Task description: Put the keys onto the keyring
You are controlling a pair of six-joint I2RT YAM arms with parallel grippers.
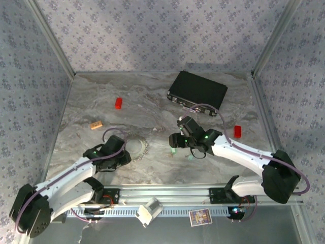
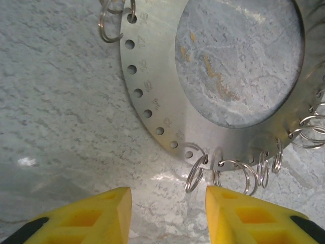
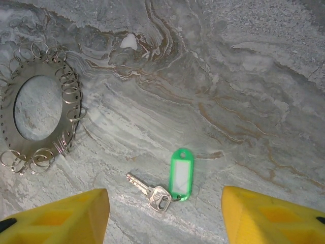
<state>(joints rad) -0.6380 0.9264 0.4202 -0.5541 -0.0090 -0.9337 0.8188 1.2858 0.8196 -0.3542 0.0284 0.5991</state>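
Here the left fingers [image 2: 91, 218] stand apart with nothing between them, low over the bench [image 1: 152, 109] and aimed at the near rim of the keyring [image 2: 152, 76], which lies flat with its row of holes and small split rings fanned just ahead of the tips. That placement looks meant for pinching the flat band and steadying it, or tilting it up so a split ring can be reached. The right fingers [image 3: 61, 218] are spread wide and empty too, held well above the key [image 3: 152, 192], which rests on the marbled surface with its green tag [image 3: 181, 173] touching its head. They appear lined up for a straight pinch down onto it. From the right wrist view the keyring sits off to the left of the key, apart from it but not far. The black case [image 1: 198, 90] sits toward the back, one red block [image 1: 118, 103] lies back left, another red block [image 1: 237, 131] lies beside the right arm, and the orange-tan block [image 1: 96, 124] sits left; none lies between key and ring. The real obstacle, I judge, is how flat both pieces lie.
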